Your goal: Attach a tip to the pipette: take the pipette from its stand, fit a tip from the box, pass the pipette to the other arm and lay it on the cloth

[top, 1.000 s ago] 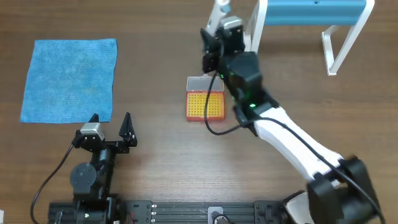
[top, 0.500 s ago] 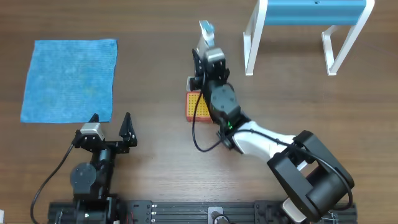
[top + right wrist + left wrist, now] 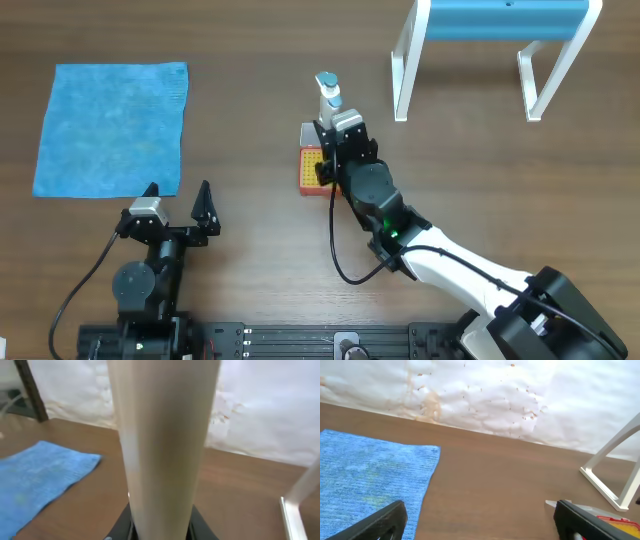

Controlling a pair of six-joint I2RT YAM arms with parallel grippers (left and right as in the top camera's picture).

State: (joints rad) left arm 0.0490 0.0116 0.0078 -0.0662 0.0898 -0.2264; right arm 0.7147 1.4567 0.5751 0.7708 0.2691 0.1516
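Holding the white plastic pipette [image 3: 162, 445] upright in clamped jaws, the right gripper [image 3: 338, 135] hangs over the orange tip box [image 3: 309, 171]. Fitting seems in hand; next, a straight downward press. The left gripper [image 3: 177, 193] has its jaws apart.

Overhead cam, low wrist cams; cloth [image 3: 112, 128] shared
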